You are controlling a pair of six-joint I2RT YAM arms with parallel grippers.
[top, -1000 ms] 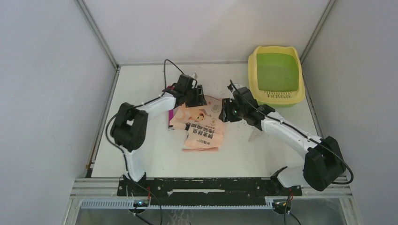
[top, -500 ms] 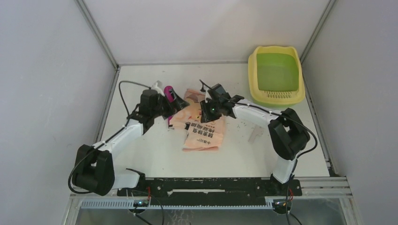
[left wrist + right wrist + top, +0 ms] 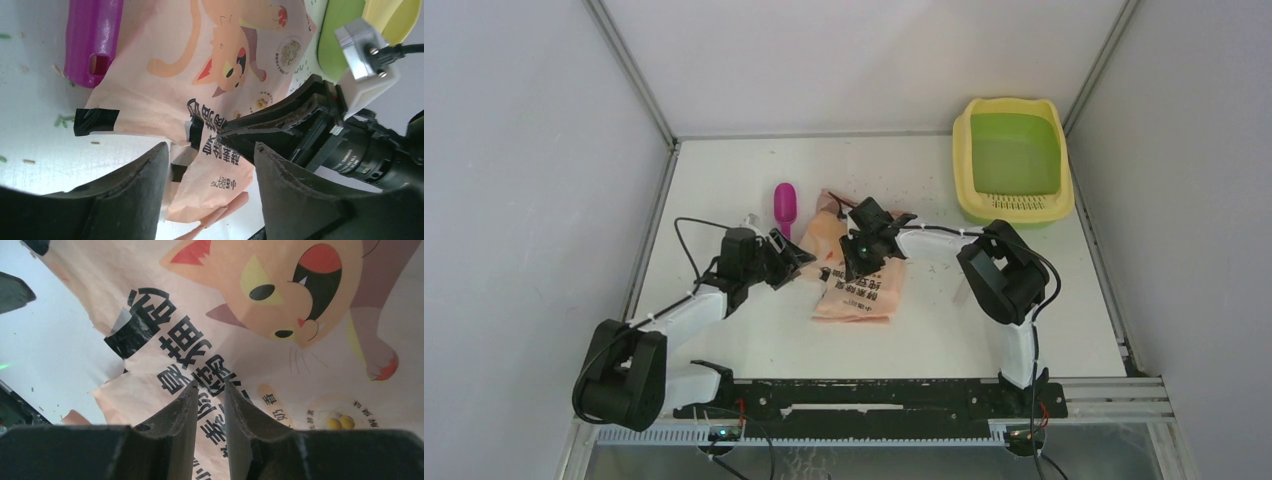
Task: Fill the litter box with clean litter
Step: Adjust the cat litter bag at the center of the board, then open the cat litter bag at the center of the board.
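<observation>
On the white table (image 3: pixel 724 330), at its far right corner: the rectangular plastic litter box (image 3: pixel 961 160), pale yellow rim, green basin, slotted step facing the arms. Basin bare, no fill visible, well apart from both grippers.

At mid-table, lying flat: a peach-pink printed paper bag (image 3: pixel 859 290) with a cartoon cat, creased and patched with black tape.

At the bag's left edge: the left gripper (image 3: pixel 210 190), jaws wide, nothing between them, held above the table. Over the bag's printed face: the right gripper (image 3: pixel 210 387), jaws drawn to a narrow slit; impossible to tell whether any paper is pinched.

Just beyond the bag's far left corner: a magenta plastic scoop (image 3: pixel 785 205), lying free, untouched.

Scattered on the bare tabletop beside the scoop: a few tiny grey-green granules of the litter (image 3: pixel 61 120); the rest presumably inside the bag, unseen.

Likely handling: granules loose and light, prone to roll and spill, not to be gripped directly, best carried by scoop or poured. Bag thin, soft and floppy, probably sagging as the contents shift; best taken by a corner or taped edge, with both grippers.
</observation>
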